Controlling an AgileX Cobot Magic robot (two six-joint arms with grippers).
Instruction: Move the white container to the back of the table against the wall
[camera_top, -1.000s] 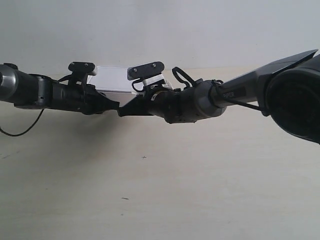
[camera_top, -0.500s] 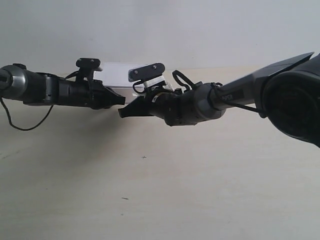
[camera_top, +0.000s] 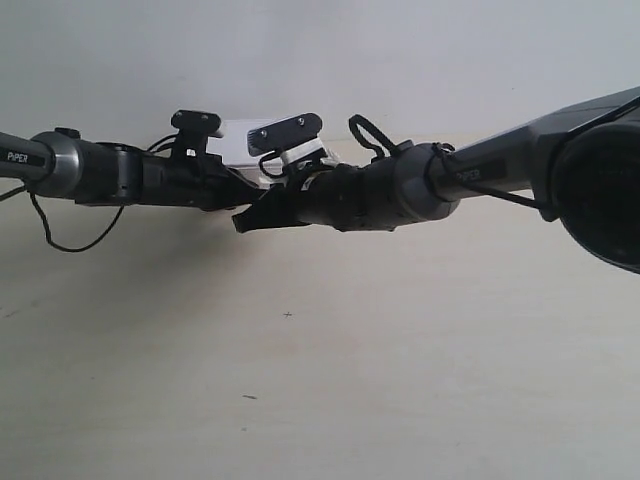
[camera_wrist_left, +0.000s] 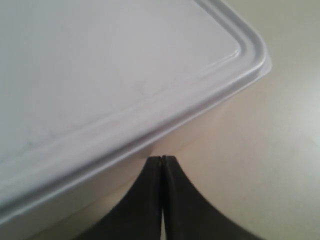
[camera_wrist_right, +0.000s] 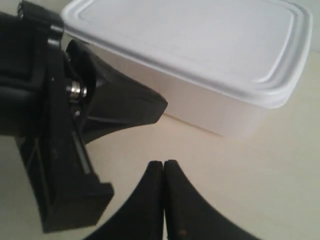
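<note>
The white container (camera_top: 236, 136) lies far back on the table (camera_top: 400, 350), close to the wall (camera_top: 420, 60), and both arms hide most of it. Its rimmed lid fills the left wrist view (camera_wrist_left: 100, 65). My left gripper (camera_wrist_left: 162, 159) is shut and empty, its tips against the box's side just under the lid rim. My right gripper (camera_wrist_right: 163, 163) is also shut and empty, a short way off the container (camera_wrist_right: 200, 45) on bare tabletop. The left gripper (camera_wrist_right: 161, 106) reaches the box's side beside it. In the exterior view the right gripper (camera_top: 241, 222) points left.
A dark cable (camera_top: 60, 238) sags from the arm at the exterior view's left. The bulky black housing (camera_top: 600, 190) of the other arm fills the right edge. Tiny dark specks (camera_top: 288, 315) mark the wide tabletop in front.
Both arms have reached farther toward the wall and risen in the picture. The white container has slid back with them, and less of it shows now.
</note>
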